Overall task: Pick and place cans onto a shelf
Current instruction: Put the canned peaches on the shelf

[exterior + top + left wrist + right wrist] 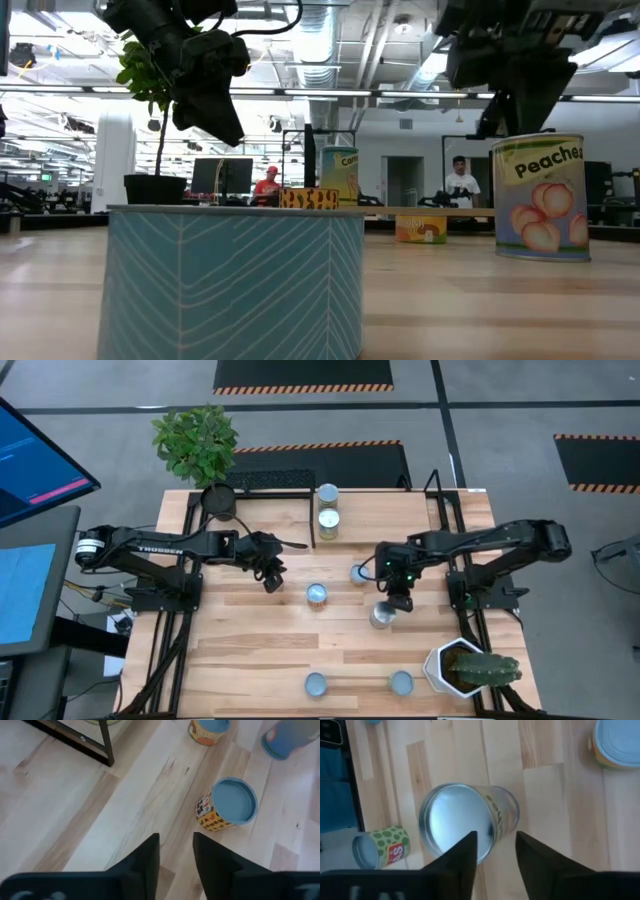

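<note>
The wooden shelf (268, 510) stands at the table's far side, with two cans (327, 493) (328, 520) on its left end. My right gripper (398, 600) (495, 857) hangs open just above a silver-topped peaches can (457, 820) (540, 200), which stands upright on the table. I see no touch between them. My left gripper (270, 578) (176, 855) is open over bare wood. It is to the left of a blue-topped, yellow-sided can (227, 805) (316, 595). Another can (360, 572) stands between the two arms.
Two blue-topped cans (315, 683) (401, 682) stand near the front edge. A white cactus pot (455, 665) is at the near right corner and a black plant pot (218, 500) at the far left. People show in the room behind the table (460, 180).
</note>
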Controlling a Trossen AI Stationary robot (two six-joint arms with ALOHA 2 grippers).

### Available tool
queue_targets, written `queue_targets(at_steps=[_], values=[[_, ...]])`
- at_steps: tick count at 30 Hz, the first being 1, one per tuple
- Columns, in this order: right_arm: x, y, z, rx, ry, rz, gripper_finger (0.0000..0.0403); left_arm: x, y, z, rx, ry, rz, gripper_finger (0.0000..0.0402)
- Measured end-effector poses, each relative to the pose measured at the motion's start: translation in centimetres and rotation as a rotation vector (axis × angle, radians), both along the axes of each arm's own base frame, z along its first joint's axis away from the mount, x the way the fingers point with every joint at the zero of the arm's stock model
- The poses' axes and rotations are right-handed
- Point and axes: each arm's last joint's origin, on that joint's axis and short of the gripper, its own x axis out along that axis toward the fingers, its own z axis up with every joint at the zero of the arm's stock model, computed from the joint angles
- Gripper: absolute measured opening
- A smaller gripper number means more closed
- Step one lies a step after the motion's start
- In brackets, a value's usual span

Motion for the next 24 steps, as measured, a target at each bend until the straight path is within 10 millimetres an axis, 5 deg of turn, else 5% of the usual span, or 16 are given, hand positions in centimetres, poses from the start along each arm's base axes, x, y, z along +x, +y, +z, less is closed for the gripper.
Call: queue_targets(at_steps=[6,11,24], values=[[0.6,0.0,-0.7,0.0,0.018,-0.001,0.0209,0.0,0.0,0.0,-0.002,0.0,0.003,0.0129],[1.1,0.0,-1.6,0.007,0.058,0.001,0.021,0.0,0.0,0.0,-0.002,0.0,0.003,0.0131],[1.2,-0.1,-1.8,0.025,0.075,-0.038,0.0054,0.0,0.0,0.0,0.001,0.001,0.009,0.0131]])
